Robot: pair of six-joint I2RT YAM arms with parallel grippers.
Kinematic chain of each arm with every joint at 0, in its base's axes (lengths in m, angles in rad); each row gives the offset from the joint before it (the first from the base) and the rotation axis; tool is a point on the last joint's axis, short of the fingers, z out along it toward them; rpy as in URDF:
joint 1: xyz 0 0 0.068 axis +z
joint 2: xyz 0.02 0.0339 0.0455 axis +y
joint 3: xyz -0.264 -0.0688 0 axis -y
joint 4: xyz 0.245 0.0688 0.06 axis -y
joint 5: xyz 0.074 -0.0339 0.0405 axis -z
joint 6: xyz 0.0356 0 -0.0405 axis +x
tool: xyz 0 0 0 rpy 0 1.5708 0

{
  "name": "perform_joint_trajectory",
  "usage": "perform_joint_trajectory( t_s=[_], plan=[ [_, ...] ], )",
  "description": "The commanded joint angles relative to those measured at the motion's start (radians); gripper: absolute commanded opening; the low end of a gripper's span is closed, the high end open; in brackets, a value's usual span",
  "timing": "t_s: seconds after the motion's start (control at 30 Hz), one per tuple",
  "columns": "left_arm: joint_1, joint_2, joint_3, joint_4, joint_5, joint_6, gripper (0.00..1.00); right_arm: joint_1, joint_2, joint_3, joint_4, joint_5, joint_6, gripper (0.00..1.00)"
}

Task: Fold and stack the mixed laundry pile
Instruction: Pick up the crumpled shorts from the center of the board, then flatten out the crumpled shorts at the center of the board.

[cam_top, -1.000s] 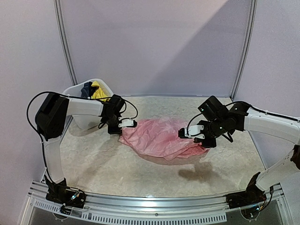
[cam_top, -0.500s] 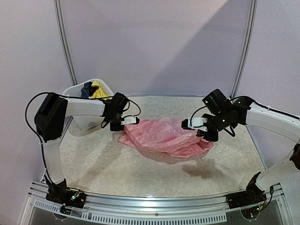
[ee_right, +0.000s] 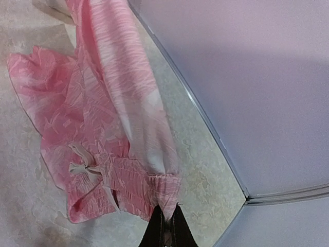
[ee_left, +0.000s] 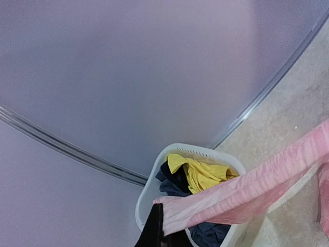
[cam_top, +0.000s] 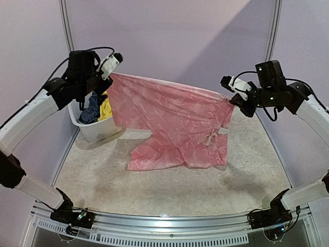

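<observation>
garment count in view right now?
3. Pink piece hangs stretched between left gripper and right gripper; yellow piece and navy piece lie in the white tub, far left. More may be buried underneath.

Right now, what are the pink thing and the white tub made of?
The pink garment looks like thin, light cloth, matte and crinkled: it hangs in soft folds, with a gathered edge. The white tub is probably hard plastic, smooth: it keeps a stiff, moulded shape.

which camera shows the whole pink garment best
Top external: the pink garment hangs spread out whole. Left wrist shows only a stretched top edge; right wrist shows one bunched side with its white bow.
</observation>
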Motion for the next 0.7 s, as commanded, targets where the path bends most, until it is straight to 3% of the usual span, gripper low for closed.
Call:
perform_joint_trajectory(
  t_s=[0.0,0.23,0.47,0.67],
  plan=[
    [-0.061,-0.113,0.053,-0.095,-0.056,-0.108,0.0,-0.007,-0.069,0.089,-0.045,-0.051,0.053,0.0],
    [-0.23,-0.355,0.072,-0.189,-0.065,-0.232,0.0,-0.1,-0.164,0.226,-0.267,-0.438,0.025,0.0],
    [-0.261,-0.574,0.055,-0.195,0.234,-0.409,0.0,-0.155,-0.248,0.323,-0.361,-0.718,0.045,0.0],
    [-0.261,-0.572,0.125,-0.171,0.389,-0.455,0.0,-0.217,-0.277,0.367,-0.369,-0.971,0.123,0.0]
  ],
)
